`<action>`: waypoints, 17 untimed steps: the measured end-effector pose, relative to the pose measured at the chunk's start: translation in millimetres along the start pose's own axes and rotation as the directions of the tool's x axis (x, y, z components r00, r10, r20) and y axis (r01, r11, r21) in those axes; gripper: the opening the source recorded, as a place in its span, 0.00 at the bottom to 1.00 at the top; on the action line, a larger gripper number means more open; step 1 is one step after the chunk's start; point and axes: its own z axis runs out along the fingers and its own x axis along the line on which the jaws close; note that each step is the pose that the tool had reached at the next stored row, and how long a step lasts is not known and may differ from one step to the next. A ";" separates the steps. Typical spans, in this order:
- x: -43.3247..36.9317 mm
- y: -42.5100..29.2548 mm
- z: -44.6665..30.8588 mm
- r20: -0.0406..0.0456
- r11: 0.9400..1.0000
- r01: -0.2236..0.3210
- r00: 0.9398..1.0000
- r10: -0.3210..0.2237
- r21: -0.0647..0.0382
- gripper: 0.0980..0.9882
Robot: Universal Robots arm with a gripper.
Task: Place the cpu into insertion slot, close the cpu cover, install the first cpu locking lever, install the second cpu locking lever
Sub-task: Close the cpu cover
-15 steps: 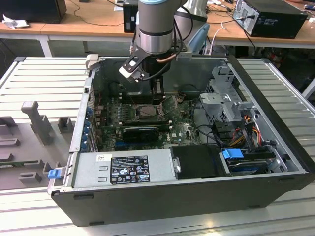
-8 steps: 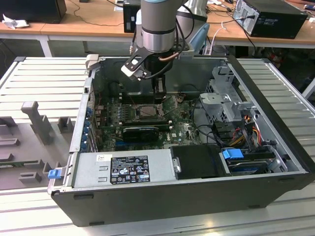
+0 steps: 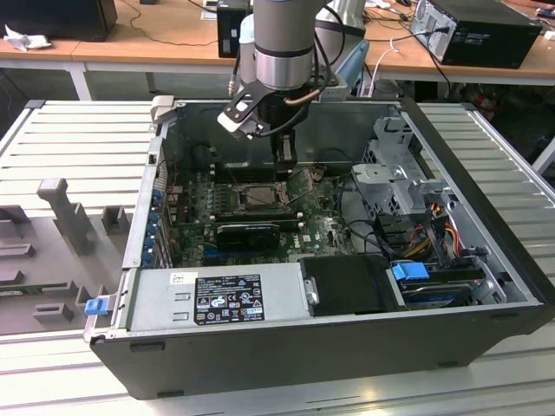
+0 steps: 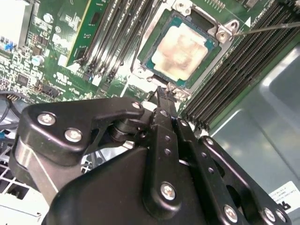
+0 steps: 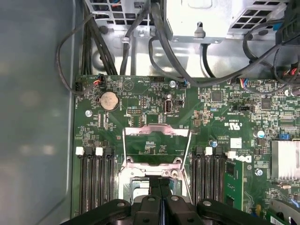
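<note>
The chip lies flat in the socket, its pale metal top facing up and its edges square with the socket's rim. It looks light, thin and stiff. The smooth top would likely be slippery, and the contacts under it are probably fragile. Any hold is best taken on two opposite edges, never by pressing down on the middle.

The cover is not down. In the first wrist view it stands tipped back from the socket's far edge, and green board shows through its window. It is thin sheet metal, so I judge it light and rigid but easy to bend. It should swing freely on its hinge at the socket. The safest place to push or grip it seems to be the plain bar at its free end, away from the socket.

The gripper hangs directly over the hinge edge of the socket, between the rows of long black memory slots on either side of the socket. Its fingers are pressed together with only a seam between them, and I see nothing held in them. The tips sit just beside the chip. Whether they touch the cover's hinge or the socket rim, I cannot tell.
</note>
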 end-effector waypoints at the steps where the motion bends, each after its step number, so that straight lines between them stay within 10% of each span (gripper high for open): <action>1: 0.0 1.0 0.0 0.000 1.000 0.000 1.000 0.000 0.000 0.01; 17: -0.5 30.8 -11.2 0.000 1.000 0.000 1.000 0.000 0.026 0.01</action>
